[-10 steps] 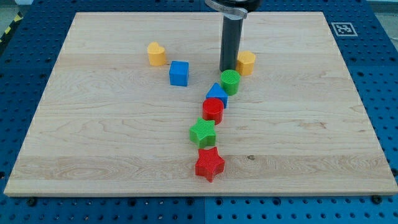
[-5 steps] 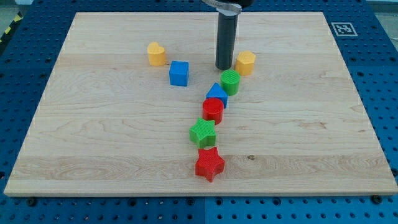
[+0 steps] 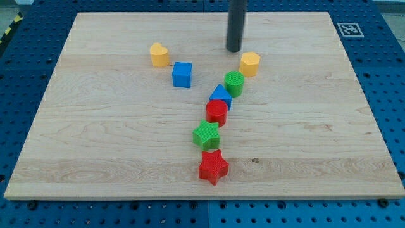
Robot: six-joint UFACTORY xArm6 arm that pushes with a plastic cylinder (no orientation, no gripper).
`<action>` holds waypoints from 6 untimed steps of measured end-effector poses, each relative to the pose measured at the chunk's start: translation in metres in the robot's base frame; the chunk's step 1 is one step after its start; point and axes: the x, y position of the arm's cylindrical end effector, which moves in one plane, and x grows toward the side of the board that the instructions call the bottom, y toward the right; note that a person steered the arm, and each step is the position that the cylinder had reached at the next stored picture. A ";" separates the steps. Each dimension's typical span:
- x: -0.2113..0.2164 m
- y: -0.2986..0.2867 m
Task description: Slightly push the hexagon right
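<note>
Yellow hexagon [image 3: 250, 64] sits in the upper middle of the bench [image 3: 95, 126], just right of centre. My tip [image 3: 234, 50] stands to the view's upper left of it, near but apart, no contact. No fingers on this rig, only the rod, so nothing is clasped or let go; contact is by the rod's side alone.

Movement reads as a retreat: a rightward push needs the tip on the hexagon's left face, and the tip was there but has since backed off toward the view's top. Judgement: it was already level with the block's left side and is now moving away.

Neighbours matter. Green cylinder [image 3: 234, 83] lies just below-left of the hexagon, heading a chain running down the view: blue triangle [image 3: 220, 95], red cylinder-like block [image 3: 216, 111], green star [image 3: 206, 135], red star [image 3: 213, 166]. The gap between hexagon and green cylinder is narrow; a low entry risks nudging the cylinder.

Blue cube [image 3: 182, 74] and yellow heart [image 3: 159, 55] lie well left, out of play.
</note>
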 end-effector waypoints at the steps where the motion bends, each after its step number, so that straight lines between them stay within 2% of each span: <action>1: 0.007 0.072; 2: 0.051 0.109; 3: 0.101 0.104; 5: 0.116 0.026; 6: 0.116 0.026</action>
